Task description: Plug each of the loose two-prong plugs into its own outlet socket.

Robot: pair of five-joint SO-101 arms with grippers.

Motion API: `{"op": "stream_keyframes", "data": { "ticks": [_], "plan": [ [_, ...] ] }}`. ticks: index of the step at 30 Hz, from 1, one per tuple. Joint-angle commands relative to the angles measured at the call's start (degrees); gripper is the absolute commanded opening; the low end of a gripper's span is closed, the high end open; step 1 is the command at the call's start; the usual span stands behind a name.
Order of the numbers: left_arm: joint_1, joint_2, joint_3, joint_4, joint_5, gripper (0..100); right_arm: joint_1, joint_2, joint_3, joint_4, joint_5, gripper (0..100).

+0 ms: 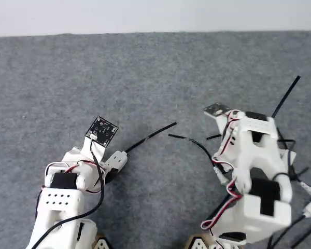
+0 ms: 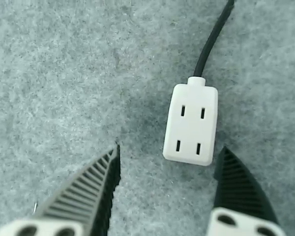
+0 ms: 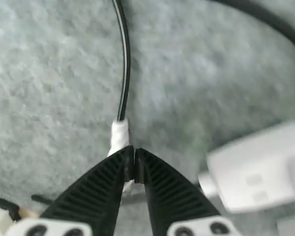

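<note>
1. Plug, small, light and rigid on a limp cord, lies under the right gripper's shut, empty fingers, well apart from the outlet block; better held by its body.
2. At the block's near end, the left gripper stands spread wide.
3. Around the block the grey mat looks open, though its black cord could snag.

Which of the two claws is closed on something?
Neither; the right claw is shut on nothing, above the white cord end; the left claw stands open at the white outlet socket, gripping nothing.
</note>
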Motion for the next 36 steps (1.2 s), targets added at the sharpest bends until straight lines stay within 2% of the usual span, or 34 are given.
{"op": "stream_keyframes", "data": {
  "ticks": [1,7,10,17,23,28,36],
  "plan": [
    [0.4,-1.0,-0.4,-1.3,-0.4,29,-1.4,1.9,-1.0,-0.2,0.2,1.1],
    [0.4,-1.0,-0.4,-1.3,-0.4,29,-1.6,1.8,-2.1,2.9,0.0,1.1],
    [0.4,-1.0,-0.4,-1.3,-0.4,29,-1.5,0.7,-2.8,2.7,-2.7,1.1],
    [0.4,-1.0,-0.4,-1.3,-0.4,29,-2.6,-8.5,-1.5,5.4,-4.0,1.1],
    [0.3,-1.0,-0.4,-1.3,-0.4,29,-5.9,-15.5,6.1,4.8,-4.0,1.1],
    [0.2,-1.0,-0.4,-1.3,-0.4,29,-3.7,-17.1,9.0,0.2,-3.9,1.1],
    [0.1,-1.0,-0.4,-1.3,-0.4,29,0.5,-19.1,7.1,0.4,-2.5,1.4]
  ]
}}
